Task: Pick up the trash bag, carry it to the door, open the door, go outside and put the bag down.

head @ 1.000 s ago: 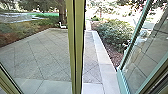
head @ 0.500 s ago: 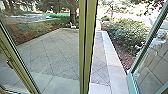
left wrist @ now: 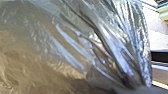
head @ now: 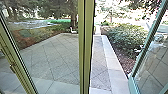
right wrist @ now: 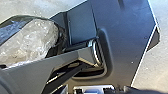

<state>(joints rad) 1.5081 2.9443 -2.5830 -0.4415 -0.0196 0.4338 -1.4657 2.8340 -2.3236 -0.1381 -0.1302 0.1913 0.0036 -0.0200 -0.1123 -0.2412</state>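
Olive upright door frame (head: 86, 50) ahead, the view has swung left, translucent plastic trash bag (left wrist: 45, 50) undelivered, either gripper's state unclear.

We can read no text, label, brand, number or sign here.
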